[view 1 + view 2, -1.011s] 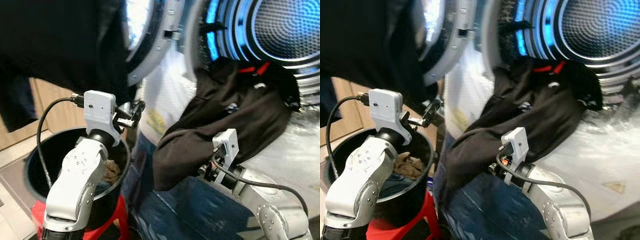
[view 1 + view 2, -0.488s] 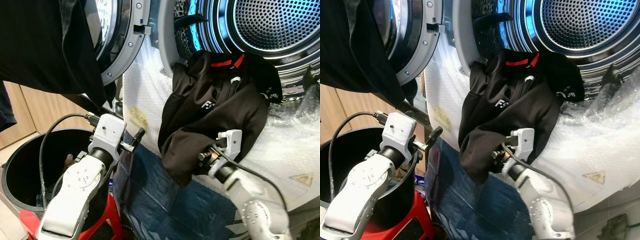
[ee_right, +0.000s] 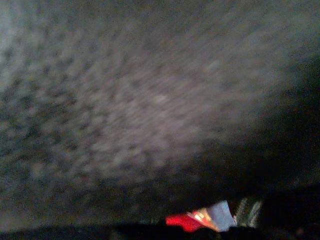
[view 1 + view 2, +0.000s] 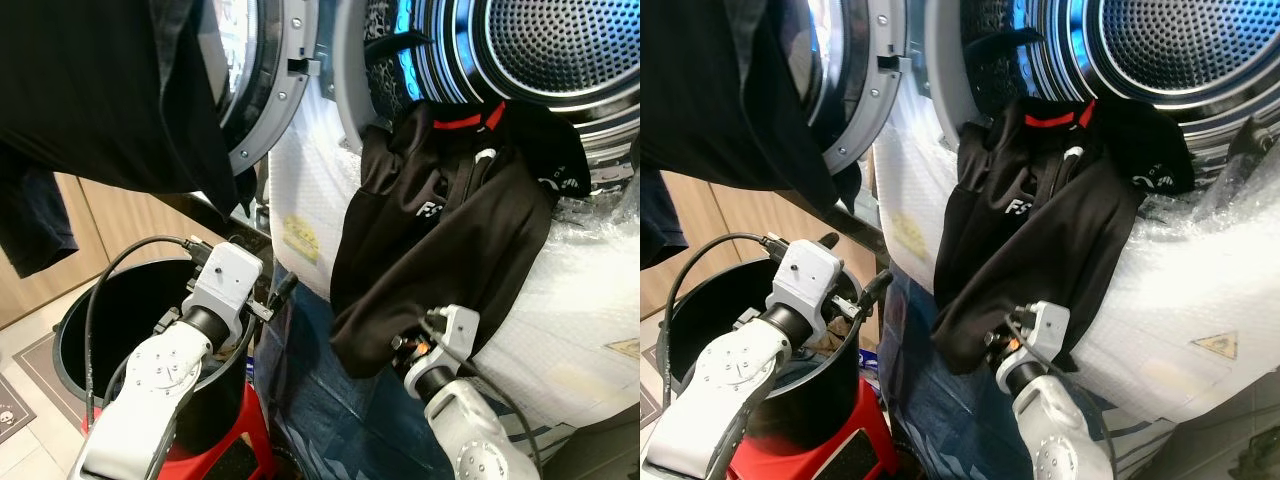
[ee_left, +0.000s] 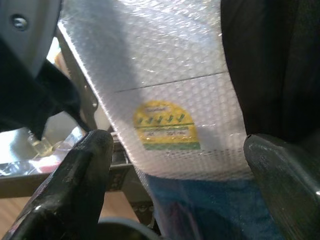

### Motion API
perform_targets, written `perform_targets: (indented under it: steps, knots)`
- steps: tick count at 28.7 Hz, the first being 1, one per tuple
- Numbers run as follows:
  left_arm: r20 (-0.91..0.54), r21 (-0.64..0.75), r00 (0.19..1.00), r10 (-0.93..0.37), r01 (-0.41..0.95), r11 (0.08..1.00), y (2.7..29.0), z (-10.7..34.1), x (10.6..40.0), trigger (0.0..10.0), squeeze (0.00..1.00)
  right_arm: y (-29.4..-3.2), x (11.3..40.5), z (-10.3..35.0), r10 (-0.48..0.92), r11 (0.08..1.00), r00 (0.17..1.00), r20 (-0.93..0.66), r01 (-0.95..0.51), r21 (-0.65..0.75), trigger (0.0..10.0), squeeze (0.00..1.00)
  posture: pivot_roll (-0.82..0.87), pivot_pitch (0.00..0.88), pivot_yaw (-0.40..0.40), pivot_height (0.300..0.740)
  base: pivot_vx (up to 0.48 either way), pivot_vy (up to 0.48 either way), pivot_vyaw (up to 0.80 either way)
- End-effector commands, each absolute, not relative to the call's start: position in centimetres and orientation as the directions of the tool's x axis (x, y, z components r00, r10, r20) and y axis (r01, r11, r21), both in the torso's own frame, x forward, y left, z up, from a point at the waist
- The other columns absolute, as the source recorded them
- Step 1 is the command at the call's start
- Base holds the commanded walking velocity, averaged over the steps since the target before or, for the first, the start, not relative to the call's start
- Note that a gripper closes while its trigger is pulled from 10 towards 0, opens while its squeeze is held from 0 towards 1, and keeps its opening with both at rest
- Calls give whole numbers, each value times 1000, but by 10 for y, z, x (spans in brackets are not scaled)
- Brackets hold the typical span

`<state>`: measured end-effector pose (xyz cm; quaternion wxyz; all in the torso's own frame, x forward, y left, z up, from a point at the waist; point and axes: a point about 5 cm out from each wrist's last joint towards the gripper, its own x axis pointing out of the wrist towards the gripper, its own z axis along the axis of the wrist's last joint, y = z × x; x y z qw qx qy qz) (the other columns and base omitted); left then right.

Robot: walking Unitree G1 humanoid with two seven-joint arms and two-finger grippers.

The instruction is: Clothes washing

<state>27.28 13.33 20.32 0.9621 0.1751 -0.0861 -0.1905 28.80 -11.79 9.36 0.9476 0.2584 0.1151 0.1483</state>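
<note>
A black jacket (image 4: 450, 240) with a red collar hangs out of the washer drum (image 4: 570, 40) and down over the bubble-wrapped front (image 4: 300, 190). My right gripper (image 4: 398, 345) sits right at the jacket's lower hem, buried in the cloth; dark fabric (image 3: 150, 110) lies close against the right wrist camera. My left gripper (image 4: 272, 298) is open and holds nothing. It hovers at the black bucket's rim (image 4: 75, 310), pointing at the washer front. In the left wrist view its fingertips (image 5: 85, 170) stand wide apart before a yellow sticker (image 5: 165, 125).
The round washer door (image 4: 275, 90) stands open at upper left, with a dark garment (image 4: 100, 90) draped over it. A blue plastic sheet hangs below the jacket. The bucket rests on a red stool (image 4: 235, 440). Wooden cabinets (image 4: 110, 230) lie behind.
The head camera has shifted. My right arm has dropped lower, and the jacket now hangs longer down the washer front. The left gripper has sunk toward the bucket rim.
</note>
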Motion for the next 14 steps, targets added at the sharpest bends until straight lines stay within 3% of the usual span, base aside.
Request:
perform_targets:
  steps: [1, 9, 14]
  knots:
    - [119, 368, 899, -422, 354, 860, 128, 206, 272, 10000, 0, -116, 289, 99, 331, 834, 936, -122, -230, 501, 10000, 0, 193, 48, -68, 740, 0, 0, 0]
    - [90, 345, 862, -499, 443, 828, 117, 201, 268, 10000, 0, -116, 286, 96, 364, 880, 917, -161, -283, 382, 10000, 0, 185, 60, -88, 740, 0, 0, 0]
    - [43, 361, 832, -553, 503, 785, 113, 196, 265, 10000, 0, -119, 265, 76, 536, 842, 794, -285, -481, 243, 10000, 0, 179, 66, -100, 740, 0, 0, 0]
